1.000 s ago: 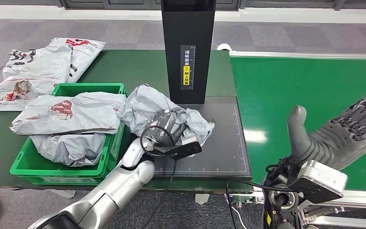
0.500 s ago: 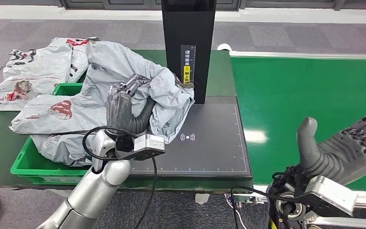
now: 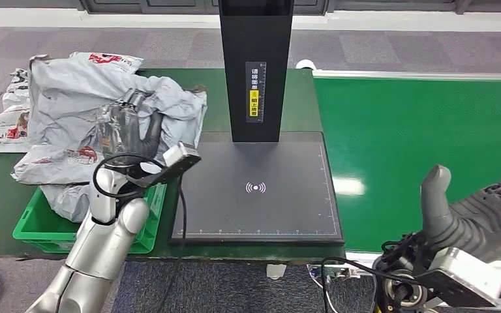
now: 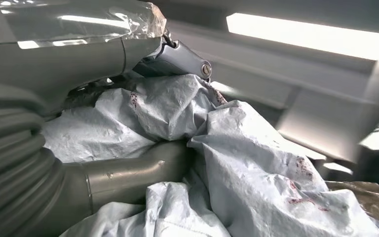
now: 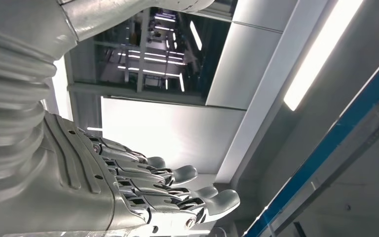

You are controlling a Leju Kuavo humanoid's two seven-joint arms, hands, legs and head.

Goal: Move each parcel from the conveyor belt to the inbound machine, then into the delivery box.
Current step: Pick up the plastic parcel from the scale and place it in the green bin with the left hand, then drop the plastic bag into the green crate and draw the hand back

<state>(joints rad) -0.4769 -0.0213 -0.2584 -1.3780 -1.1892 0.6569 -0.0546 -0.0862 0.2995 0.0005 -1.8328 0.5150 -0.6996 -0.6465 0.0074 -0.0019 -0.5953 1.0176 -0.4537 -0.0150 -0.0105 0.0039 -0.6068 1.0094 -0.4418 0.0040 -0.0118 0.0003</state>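
I have the grey parcel (image 3: 104,107) clamped in the left hand (image 3: 125,127), fingers (image 4: 128,173) closed into its folds, held above the green delivery box (image 3: 36,225) to the left of the inbound machine (image 3: 256,189), so the drop into the box is the step in hand. Next I judge I must lower it and let go over the parcels already piled there; the right hand (image 3: 489,212) hangs empty with fingers apart, over the conveyor belt (image 3: 417,130) on the machine's other side

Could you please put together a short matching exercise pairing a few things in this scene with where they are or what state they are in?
Things:
1. grey parcel
2. left hand
3. right hand
4. scanner pad

States:
A. bare, nothing lying on it
B. open, above the green conveyor belt
C. lifted over the green crate
D. gripping the parcel

Pairs: 1-C, 2-D, 3-B, 4-A
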